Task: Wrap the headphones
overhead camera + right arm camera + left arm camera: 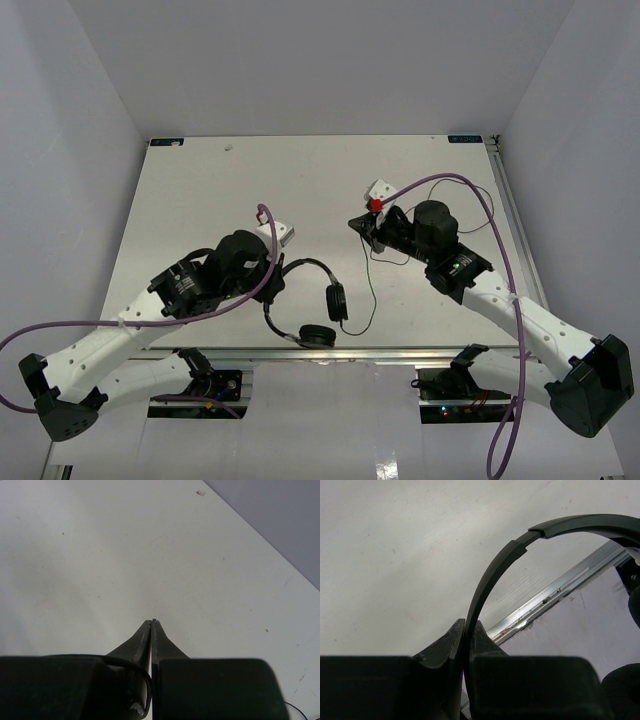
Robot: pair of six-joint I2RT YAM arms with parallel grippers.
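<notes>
Closest, my left end effector [466, 625] grips the headphones [337, 300] by the headband [492, 572] at the near edge of the table [200, 180]; my closed right end effector [152, 622] is nearer the cord [372, 290].

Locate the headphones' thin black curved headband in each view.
Top external: thin black curved headband, lower centre.
Left wrist: headband arcs from the left pincer to the upper right.
Right wrist: not in it.
Shared landmark: metal table-edge rail, top and left wrist only.
</notes>
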